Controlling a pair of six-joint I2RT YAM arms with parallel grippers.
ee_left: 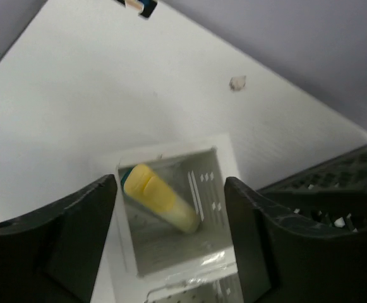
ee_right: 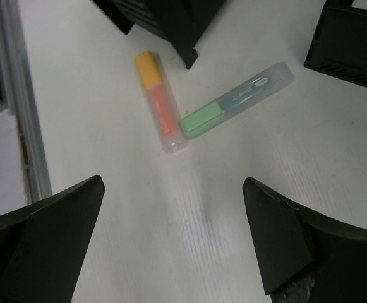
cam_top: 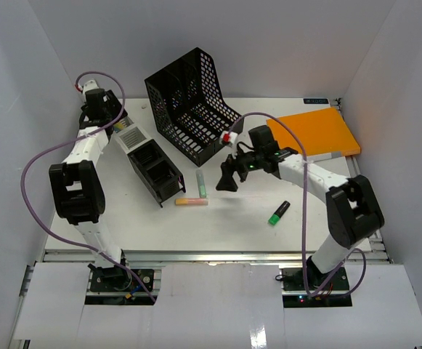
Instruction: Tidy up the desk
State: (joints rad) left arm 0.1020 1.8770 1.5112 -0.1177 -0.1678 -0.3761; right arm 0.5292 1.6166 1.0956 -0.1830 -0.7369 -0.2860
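Note:
The desk is a white tabletop with a metal rail along its front. On it lie an orange highlighter, a pale green highlighter and a dark green highlighter. My right gripper is open and empty, hovering just right of the orange highlighter and the pale green one; the right wrist view shows both just ahead of its open fingers. My left gripper is open and empty at the back left, above a white compartment that holds a yellow highlighter.
A black mesh file holder stands at the back centre. A black two-cell organizer lies beside the white compartment. An orange folder lies at the back right. White walls enclose the desk on three sides.

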